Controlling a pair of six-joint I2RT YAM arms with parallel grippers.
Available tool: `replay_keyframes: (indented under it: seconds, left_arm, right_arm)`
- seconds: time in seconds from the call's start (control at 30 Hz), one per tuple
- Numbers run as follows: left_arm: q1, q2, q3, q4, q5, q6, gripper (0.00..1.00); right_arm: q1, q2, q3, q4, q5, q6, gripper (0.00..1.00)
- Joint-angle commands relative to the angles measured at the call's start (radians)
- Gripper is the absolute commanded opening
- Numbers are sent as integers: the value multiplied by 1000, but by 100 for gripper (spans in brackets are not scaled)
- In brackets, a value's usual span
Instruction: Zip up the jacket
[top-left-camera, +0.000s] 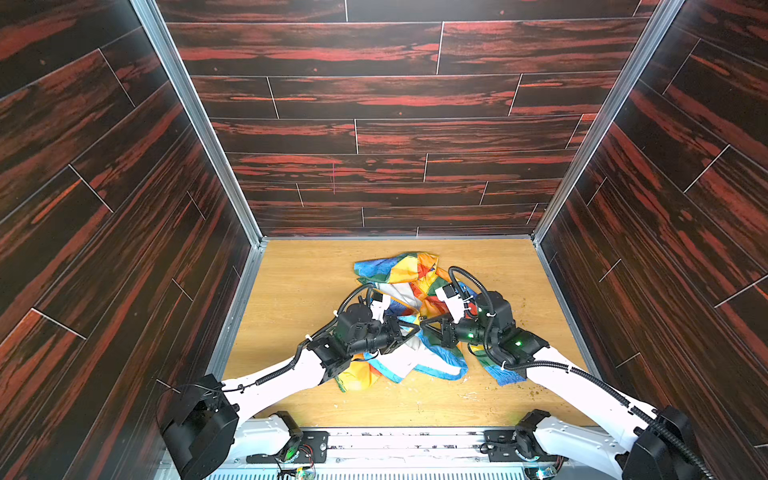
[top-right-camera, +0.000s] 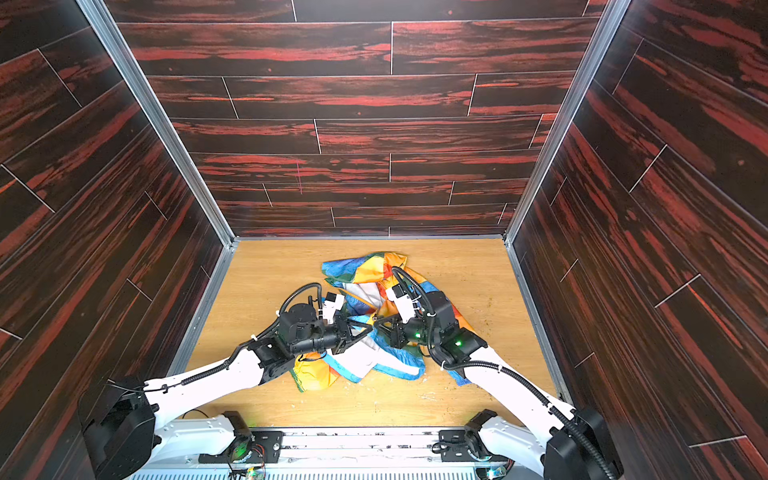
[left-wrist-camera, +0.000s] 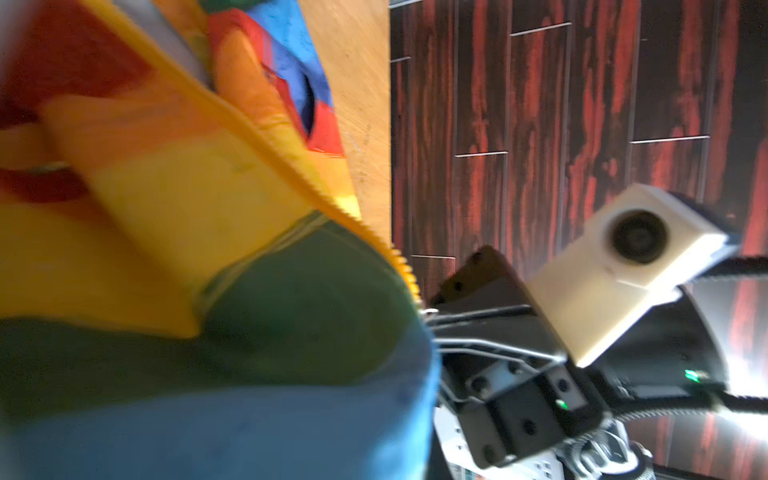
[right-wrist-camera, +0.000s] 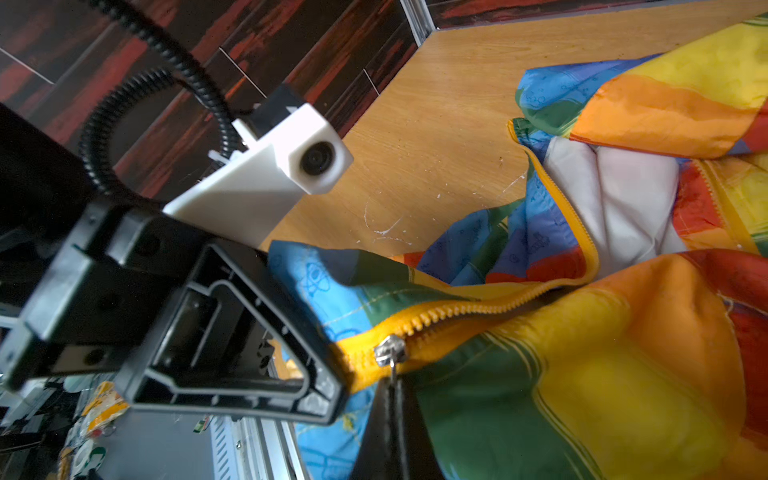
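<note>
The rainbow jacket (top-left-camera: 409, 274) lies crumpled mid-table in both top views (top-right-camera: 370, 270), white lining showing. Both grippers meet tip to tip at its bottom hem. My left gripper (top-left-camera: 415, 329) is shut on the yellow zipper tape's end beside the blue hem; in the right wrist view its black finger (right-wrist-camera: 324, 386) pinches that tape. My right gripper (right-wrist-camera: 392, 399) is shut on the pull tab hanging from the silver zipper slider (right-wrist-camera: 390, 351). The yellow zipper (right-wrist-camera: 478, 307) is split from the slider on. Jacket fabric (left-wrist-camera: 208, 291) hides my left jaws in the left wrist view.
The wooden table (top-left-camera: 299, 282) is boxed in by dark red plank walls (top-left-camera: 395, 137) at the back and both sides. A metal rail (top-left-camera: 407, 436) runs along the front edge. Small crumbs and white flecks (top-left-camera: 469, 395) dot the wood near the jacket.
</note>
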Motion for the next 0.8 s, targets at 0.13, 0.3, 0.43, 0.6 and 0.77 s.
replay_keyframes:
  seconds: [0.13, 0.3, 0.43, 0.6, 0.77]
  left_arm:
    - [13, -49, -125, -88, -39, 7, 0]
    - [16, -41, -171, -86, -14, 20, 0]
    - [16, -40, -199, -74, -1, 27, 0]
    - [18, -48, -244, -38, 4, 13, 0]
    - [21, -65, -272, -34, -3, 2, 0]
  right_arm:
    - [-24, 125, 173, -118, 455, 46, 53]
    - [-94, 344, 342, -169, 569, 82, 65]
    - [-182, 569, 501, -231, 538, 120, 66]
    - [-222, 815, 695, -277, 441, 93, 77]
    - [-222, 979, 812, -319, 421, 71, 77]
